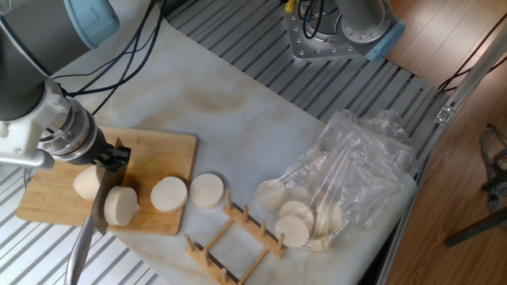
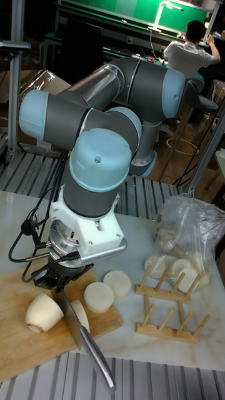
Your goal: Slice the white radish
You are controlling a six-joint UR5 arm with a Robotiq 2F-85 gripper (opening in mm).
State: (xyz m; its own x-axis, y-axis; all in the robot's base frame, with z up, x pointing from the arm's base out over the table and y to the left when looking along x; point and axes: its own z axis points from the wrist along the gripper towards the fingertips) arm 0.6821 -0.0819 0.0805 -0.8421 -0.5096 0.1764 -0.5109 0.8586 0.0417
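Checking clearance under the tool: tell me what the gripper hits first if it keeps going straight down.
Probably the bamboo cutting board: the gripper points down at it, its knife already between the white radish and a cut slice. Depth unclear.
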